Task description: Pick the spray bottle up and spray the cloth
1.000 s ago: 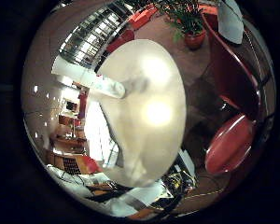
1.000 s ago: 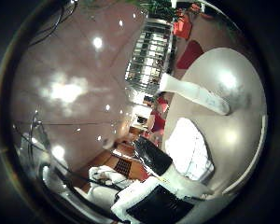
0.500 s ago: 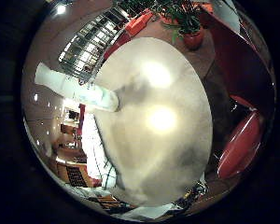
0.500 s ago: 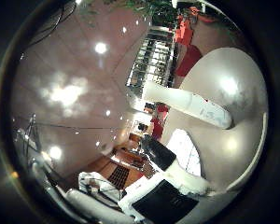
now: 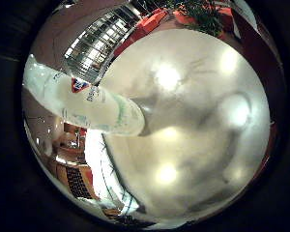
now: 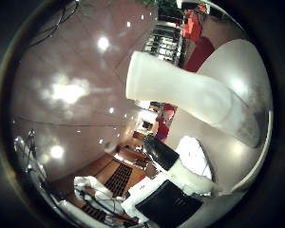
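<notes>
A white spray bottle (image 6: 190, 90) stands on a round white table (image 6: 255, 66) and fills much of the thumb side palm view, so it is close to the palm. The little finger side palm view shows the bottle (image 5: 95, 101) and the table top (image 5: 198, 126) beside it. A folded white cloth (image 6: 196, 158) lies on the table near the bottle. My right hand (image 6: 166, 198) shows as black and white parts at the view's edge, with a black fingertip (image 6: 160, 152) beside the cloth. The fingers look relaxed and do not wrap the bottle.
Red chairs (image 6: 198, 52) stand beyond the table. A potted plant (image 5: 205, 14) stands on the floor past the table's far edge. Ceiling lights and a railing (image 5: 99, 43) show in the room behind.
The whole picture has shifted in both views: the camera has moved closer to the bottle and table, which now look much larger. The bottle and cloth have not moved on the table.
</notes>
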`<action>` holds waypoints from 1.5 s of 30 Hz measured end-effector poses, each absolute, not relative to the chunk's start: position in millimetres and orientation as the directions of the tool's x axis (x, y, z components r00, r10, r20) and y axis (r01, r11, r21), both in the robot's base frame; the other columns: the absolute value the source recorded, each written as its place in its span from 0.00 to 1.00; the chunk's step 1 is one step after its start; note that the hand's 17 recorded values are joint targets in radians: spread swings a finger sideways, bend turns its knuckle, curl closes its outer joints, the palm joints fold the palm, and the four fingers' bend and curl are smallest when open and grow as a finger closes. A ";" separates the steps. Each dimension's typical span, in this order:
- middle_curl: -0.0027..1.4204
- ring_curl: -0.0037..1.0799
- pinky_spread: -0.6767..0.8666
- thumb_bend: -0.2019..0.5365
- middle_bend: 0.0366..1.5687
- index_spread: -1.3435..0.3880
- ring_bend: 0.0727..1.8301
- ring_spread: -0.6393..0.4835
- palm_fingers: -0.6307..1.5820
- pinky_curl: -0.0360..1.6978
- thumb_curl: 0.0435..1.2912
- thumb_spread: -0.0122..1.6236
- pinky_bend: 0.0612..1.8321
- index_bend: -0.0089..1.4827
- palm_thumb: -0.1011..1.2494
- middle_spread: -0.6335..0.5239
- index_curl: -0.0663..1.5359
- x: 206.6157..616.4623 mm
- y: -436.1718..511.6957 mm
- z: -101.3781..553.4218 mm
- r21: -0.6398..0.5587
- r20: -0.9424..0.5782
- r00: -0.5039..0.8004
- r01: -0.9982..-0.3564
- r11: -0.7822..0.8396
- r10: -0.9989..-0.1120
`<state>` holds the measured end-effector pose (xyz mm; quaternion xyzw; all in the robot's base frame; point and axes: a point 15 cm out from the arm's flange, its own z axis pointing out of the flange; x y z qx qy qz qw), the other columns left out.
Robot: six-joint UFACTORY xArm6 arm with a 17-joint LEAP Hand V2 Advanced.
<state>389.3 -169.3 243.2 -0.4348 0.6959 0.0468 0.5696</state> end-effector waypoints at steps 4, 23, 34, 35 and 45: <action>0.29 0.30 0.69 0.28 0.21 0.71 0.29 0.68 0.46 0.19 0.25 0.64 0.15 0.11 0.60 0.61 0.22 413.4 -145.8 245.0 -0.418 -0.844 0.034 -0.666 0.618 -0.535; 0.56 0.62 0.31 0.25 0.82 0.62 0.75 0.39 0.80 0.48 0.51 0.62 0.70 0.73 0.83 0.42 0.56 449.5 -91.2 274.6 -0.343 -0.924 0.121 -0.679 0.649 -0.362; 0.55 0.65 0.34 0.25 0.88 0.65 0.77 0.40 0.79 0.62 0.60 0.54 0.67 0.78 0.80 0.44 0.56 410.2 -50.1 334.5 -0.358 -0.837 0.188 -0.898 0.256 -0.513; 0.54 0.66 0.34 0.25 0.88 0.65 0.77 0.40 0.79 0.63 0.60 0.54 0.66 0.78 0.80 0.44 0.56 405.2 -50.8 342.5 -0.356 -0.818 0.193 -0.909 0.214 -0.543; 0.53 0.66 0.34 0.25 0.89 0.65 0.77 0.39 0.79 0.72 0.63 0.53 0.61 0.79 0.77 0.43 0.55 364.1 -29.3 427.5 -0.263 -0.627 0.304 -0.949 -0.173 -0.717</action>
